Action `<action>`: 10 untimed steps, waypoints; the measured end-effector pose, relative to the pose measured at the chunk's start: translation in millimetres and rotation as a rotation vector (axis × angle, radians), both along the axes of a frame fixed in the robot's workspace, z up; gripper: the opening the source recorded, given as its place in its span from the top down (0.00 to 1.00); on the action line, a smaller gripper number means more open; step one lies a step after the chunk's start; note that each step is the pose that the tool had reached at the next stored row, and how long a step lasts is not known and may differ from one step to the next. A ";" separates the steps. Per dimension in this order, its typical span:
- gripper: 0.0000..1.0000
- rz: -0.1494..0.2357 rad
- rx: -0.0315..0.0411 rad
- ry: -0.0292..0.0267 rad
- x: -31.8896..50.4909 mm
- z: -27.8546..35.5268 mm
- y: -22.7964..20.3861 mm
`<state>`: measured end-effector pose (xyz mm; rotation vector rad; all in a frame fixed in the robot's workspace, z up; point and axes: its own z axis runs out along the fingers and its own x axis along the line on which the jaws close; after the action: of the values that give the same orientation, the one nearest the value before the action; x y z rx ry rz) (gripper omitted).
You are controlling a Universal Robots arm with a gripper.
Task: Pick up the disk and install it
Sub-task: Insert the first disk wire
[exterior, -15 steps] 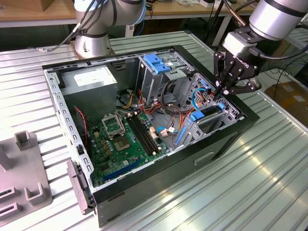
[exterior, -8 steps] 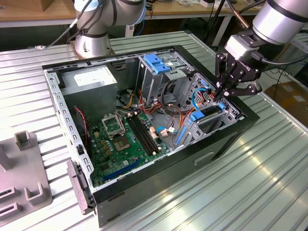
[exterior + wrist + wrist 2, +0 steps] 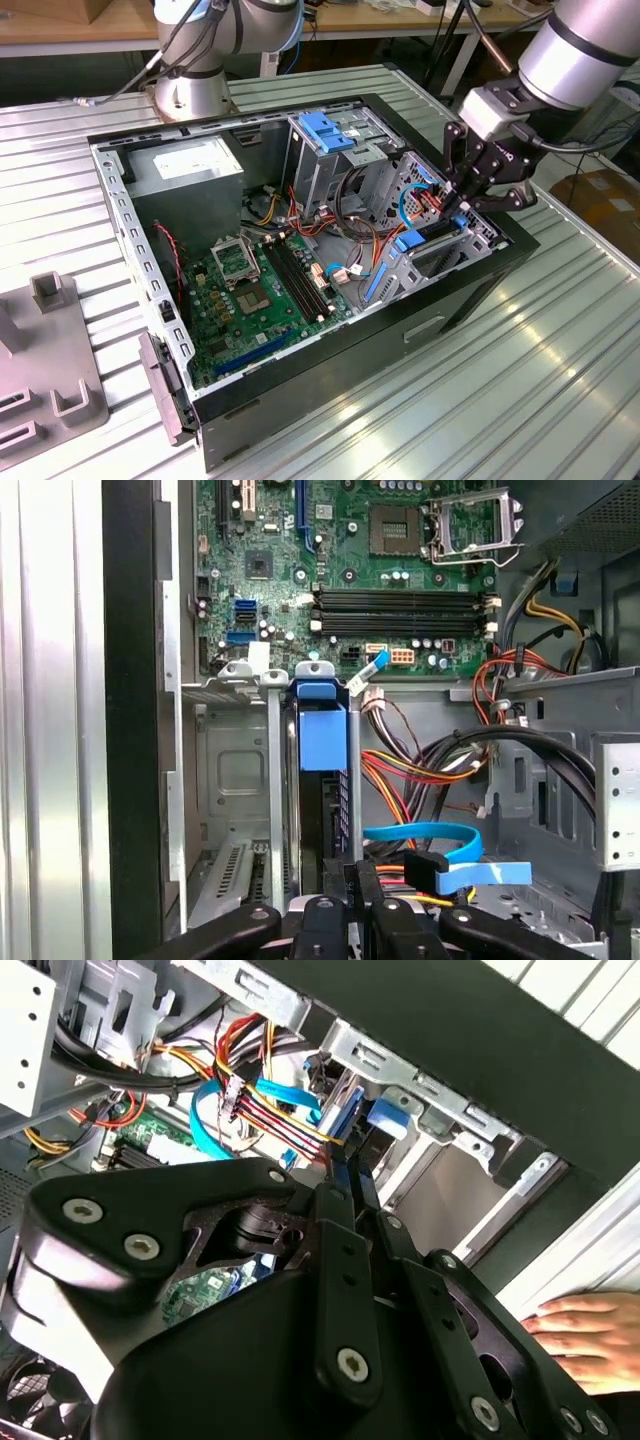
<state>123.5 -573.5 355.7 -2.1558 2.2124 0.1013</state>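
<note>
The silver arm is reaching down from the exterior view's upper right, its wrist angling toward the left. The black claw (image 3: 462,196) is pointing downward, its slim fingers (image 3: 345,1195) drawn close together, nearly parallel. A person's hand (image 3: 590,1325) is lying flat, fingers extended, beside the claw's body.

One open computer case (image 3: 470,290) holds one motherboard (image 3: 250,290), one power supply (image 3: 185,165) and one blue-topped drive cage (image 3: 335,135). One hand (image 3: 590,1325) rests nearby. One gripper (image 3: 462,195) hangs over the case.
</note>
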 end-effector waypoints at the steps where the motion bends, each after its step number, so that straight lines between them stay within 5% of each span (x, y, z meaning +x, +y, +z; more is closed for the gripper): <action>1: 0.84 0.000 0.0000 0.0000 0.0 -0.2 0.0; 10: 0.84 0.009 0.0001 0.0007 -0.3 -2.5 -0.8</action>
<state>123.3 -574.3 353.2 -2.1663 2.2030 0.1025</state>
